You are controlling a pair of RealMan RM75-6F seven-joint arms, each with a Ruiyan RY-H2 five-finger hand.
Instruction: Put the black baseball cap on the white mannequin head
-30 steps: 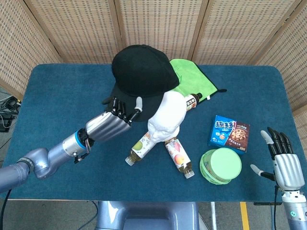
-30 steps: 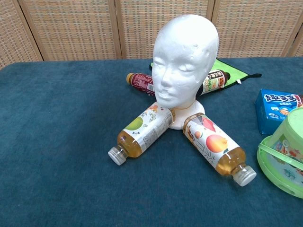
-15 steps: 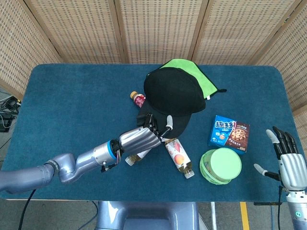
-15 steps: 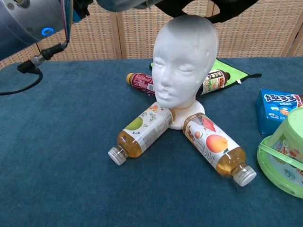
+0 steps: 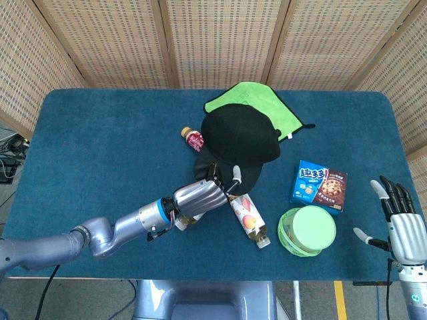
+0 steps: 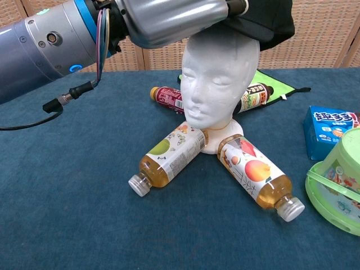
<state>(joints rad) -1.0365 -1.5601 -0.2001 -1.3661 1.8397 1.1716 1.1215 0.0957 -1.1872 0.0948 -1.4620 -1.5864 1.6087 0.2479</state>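
My left hand (image 5: pixel 200 195) grips the brim of the black baseball cap (image 5: pixel 239 135), fingers curled over the brim's front edge, and the cap sits on top of the white mannequin head (image 6: pixel 220 73); in the chest view the crown covers the top of the head while the face below stays bare. Directly beneath my left hand, two juice bottles lie on their sides against the base of the head: the green-label bottle (image 6: pixel 169 157) under my wrist and the peach-label bottle (image 6: pixel 257 177) just to the right of my fingers. Beyond my left hand, behind the head, a red-label bottle (image 6: pixel 167 98) lies flat with its gold cap pointing left, and farther still a green cloth (image 5: pixel 257 101) is spread on the desk (image 5: pixel 100 147). My right hand (image 5: pixel 400 227) hovers over the desk's right edge, fingers spread and holding nothing. To the left of that hand stands a round green container (image 5: pixel 307 230), and just beyond the container lies a blue cookie box (image 5: pixel 320 185).
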